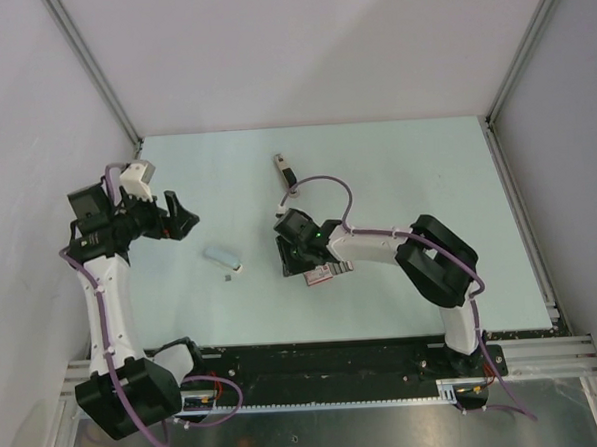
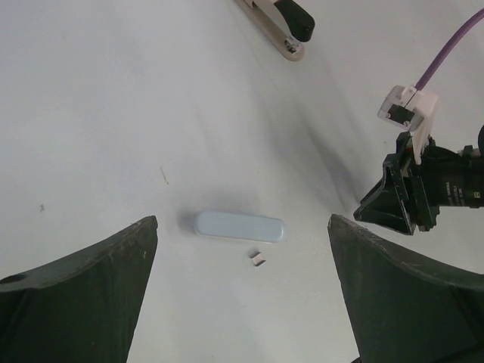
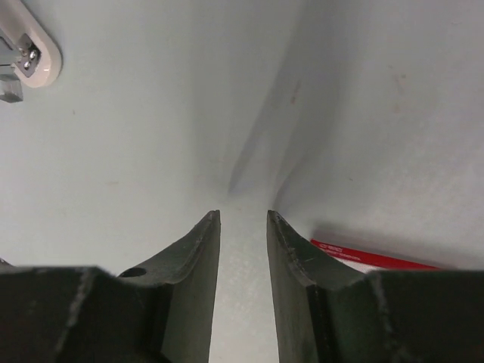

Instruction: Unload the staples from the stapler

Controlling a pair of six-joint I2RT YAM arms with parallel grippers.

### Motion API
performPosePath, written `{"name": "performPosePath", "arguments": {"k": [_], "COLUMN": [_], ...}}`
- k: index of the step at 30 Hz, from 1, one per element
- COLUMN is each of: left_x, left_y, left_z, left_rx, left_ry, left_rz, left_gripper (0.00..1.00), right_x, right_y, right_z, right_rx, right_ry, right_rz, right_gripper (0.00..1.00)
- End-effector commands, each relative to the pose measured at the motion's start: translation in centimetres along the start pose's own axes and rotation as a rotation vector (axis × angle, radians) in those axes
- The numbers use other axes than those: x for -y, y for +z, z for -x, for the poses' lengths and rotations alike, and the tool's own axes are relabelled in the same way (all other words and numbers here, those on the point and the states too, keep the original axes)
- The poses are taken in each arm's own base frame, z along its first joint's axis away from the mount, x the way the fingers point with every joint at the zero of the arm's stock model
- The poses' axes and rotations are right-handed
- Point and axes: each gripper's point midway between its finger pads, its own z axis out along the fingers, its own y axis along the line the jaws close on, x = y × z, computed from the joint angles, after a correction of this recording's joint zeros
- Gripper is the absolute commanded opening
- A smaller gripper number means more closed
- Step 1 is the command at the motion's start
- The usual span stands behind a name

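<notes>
One small dark stapler (image 1: 285, 170) lies on the table (image 1: 416, 167), and neither hand touches it. From the left hand (image 1: 185, 213) it sits well ahead of the fingertips and off to the right. From the right hand (image 1: 291, 264) it lies back past the wrist, away from where the fingers point. The left wrist view suggests its black upper arm is swung off the pale base, though only part of it shows.

The left hand is spread wide and holds nothing. The right hand is all but pressed together, a thin gap showing between its fingers with nothing in it, and it hangs low over the red-and-white box (image 1: 321, 273).

The step in hand looks like reaching the stapler. The spread left hand seems better placed. It could steady the base from the side while the right hand turns round, opens a little and draws the staples out along the channel, not upward.

Just ahead of the left fingertips lie a pale blue capsule-shaped piece (image 2: 240, 226) and a tiny bit (image 2: 259, 259); I cannot tell what either is. A reach should pass above them.

The right arm's purple cable (image 1: 326, 179) loops just beside the stapler and could snag. The far table edge is near the stapler, with bare table to the right.
</notes>
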Motion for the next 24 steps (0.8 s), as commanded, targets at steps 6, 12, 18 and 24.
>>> {"name": "performPosePath", "arguments": {"k": [6,12,18,24], "left_x": [1.8,1.8,1.9,1.7], "left_y": [0.7,0.7,0.9,1.5], "left_z": [-0.2,-0.4,-0.7,-1.3], "left_rx": [-0.025,-0.03,-0.037,-0.067], "left_ry": [0.069,0.078,0.079,0.082], "left_rz": [-0.019,-0.012,-0.015,0.0], "left_gripper": [1.0,0.99,0.99,0.99], "right_x": [3.6,5.8,7.9,5.9], "right_y": [-1.2,-2.2,-4.0,-5.1], "right_z": [-1.7,-1.5,-0.7,2.7], "right_rx": [-0.002,0.013,0.041,0.125], "right_ry": [0.04,0.064,0.083,0.079], "right_rz": [-0.089,-0.129,-0.157,-0.051], "right_gripper": [0.33,0.31,0.31,0.37]}}
